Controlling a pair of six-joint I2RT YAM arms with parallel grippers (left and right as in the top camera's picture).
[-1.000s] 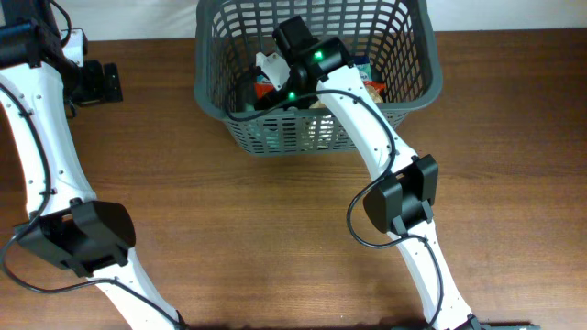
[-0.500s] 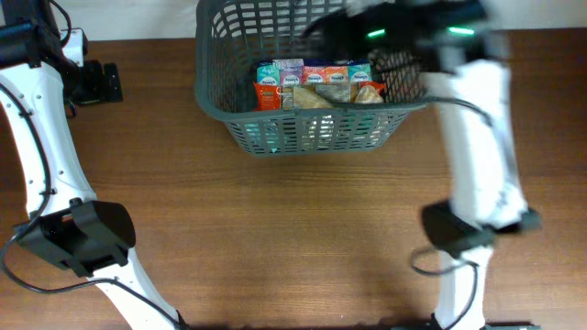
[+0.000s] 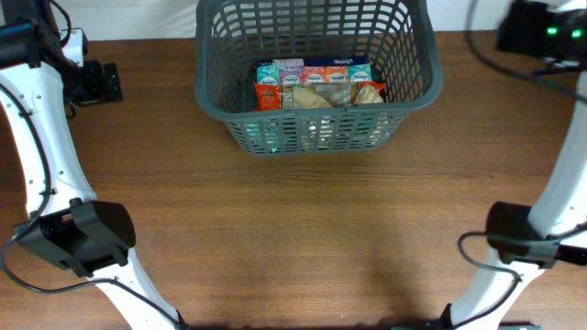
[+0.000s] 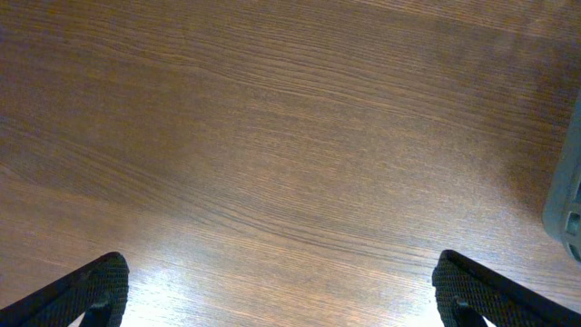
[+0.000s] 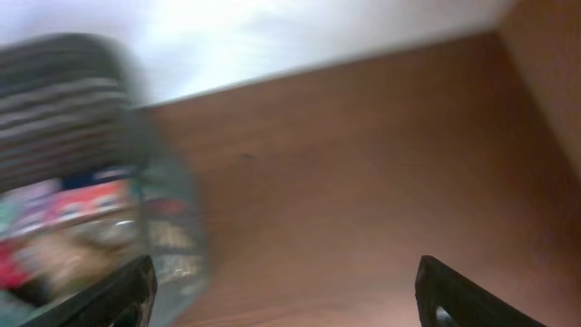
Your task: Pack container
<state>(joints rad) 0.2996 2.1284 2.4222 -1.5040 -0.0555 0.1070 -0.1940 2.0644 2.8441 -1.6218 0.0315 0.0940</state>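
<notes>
The dark grey lattice container [image 3: 211,96] stands at the back middle of the table and holds a row of small cartons and packets [image 3: 314,84]. Its edge shows blurred in the right wrist view [image 5: 168,227] and as a corner in the left wrist view [image 4: 567,195]. My left gripper [image 4: 281,295] is open and empty over bare wood; in the overhead view it is at the far left [image 3: 101,82]. My right gripper [image 5: 286,295] is open and empty over bare wood right of the container; its wrist is at the overhead's top right corner [image 3: 541,27].
The wooden table [image 3: 303,229] spreads in front of the container. The white left arm [image 3: 37,156] runs down the left side and the right arm [image 3: 550,183] down the right edge. A pale wall lies behind the table.
My right arm has swung out of the container, up and far to the right. The items in the container are now uncovered. The left arm has not moved.
</notes>
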